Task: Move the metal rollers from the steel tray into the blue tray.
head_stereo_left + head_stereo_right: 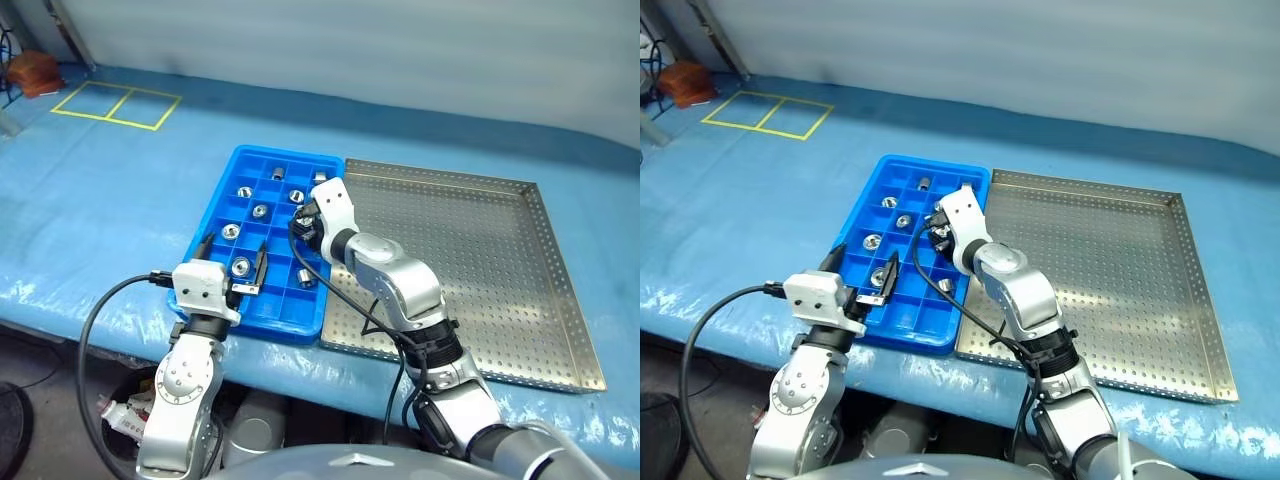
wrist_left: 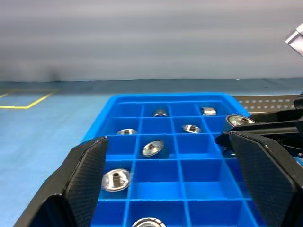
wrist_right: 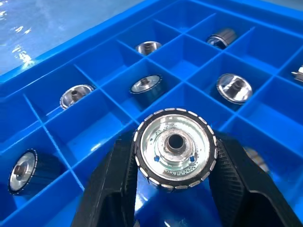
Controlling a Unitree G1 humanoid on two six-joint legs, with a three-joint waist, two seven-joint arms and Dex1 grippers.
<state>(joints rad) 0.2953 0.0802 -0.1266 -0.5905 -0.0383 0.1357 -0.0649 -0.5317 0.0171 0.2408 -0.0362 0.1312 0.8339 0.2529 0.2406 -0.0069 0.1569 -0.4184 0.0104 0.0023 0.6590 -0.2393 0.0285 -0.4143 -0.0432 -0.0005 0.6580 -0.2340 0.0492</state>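
The blue tray (image 1: 215, 232) lies left of the steel tray (image 1: 470, 250), the two touching edge to edge. Several metal rollers (image 1: 258, 211) sit in separate compartments of the blue tray. My right gripper (image 3: 175, 153) is shut on one metal roller (image 3: 175, 144), its hollow centre facing the camera. It hangs over the right-hand column of the blue tray (image 3: 94, 132), near the steel tray's edge. My left gripper (image 1: 233, 258) stands open over the blue tray's near left part with nothing between its fingers (image 2: 83, 172). Rollers (image 2: 153, 147) lie in the compartments beyond it.
Both trays rest on a blue-covered table (image 1: 110, 200) whose front edge runs just below them. Yellow tape squares (image 1: 115, 103) mark the far left, and a brown object (image 1: 35, 70) sits in the far left corner. Black cables (image 1: 100, 310) loop off both wrists.
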